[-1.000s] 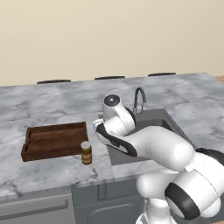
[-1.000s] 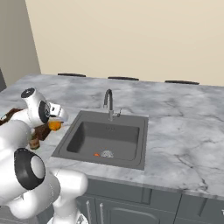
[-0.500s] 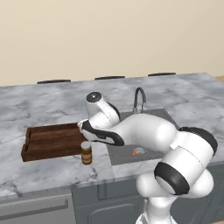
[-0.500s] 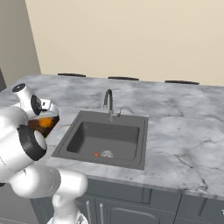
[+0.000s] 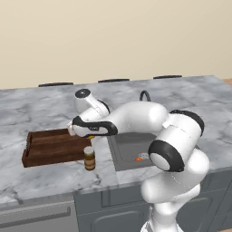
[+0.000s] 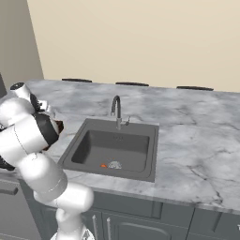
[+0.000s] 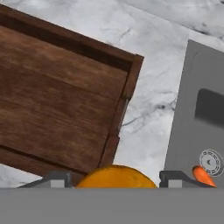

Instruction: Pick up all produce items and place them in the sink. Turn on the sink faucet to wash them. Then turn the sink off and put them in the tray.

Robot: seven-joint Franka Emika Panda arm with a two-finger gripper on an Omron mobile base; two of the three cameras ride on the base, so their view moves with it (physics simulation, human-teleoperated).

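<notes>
gripper (image 7: 114, 177) closed on orange (image 7: 116, 177) | hovers over tray (image 7: 57, 105) right wall, counter beside | risk: early release drops it on wall, rolls off | carrot (image 7: 202, 175) in sink (image 7: 201, 113)

We see a grey marble counter (image 5: 41, 174) running across the middle of the left base view, with a dark wooden tray (image 5: 52, 147) resting on it at centre left. A brown jar (image 5: 89, 158) stands on the marble just beside the tray's lower right corner, and the sink (image 5: 131, 152) is recessed into the counter right of that.
</notes>
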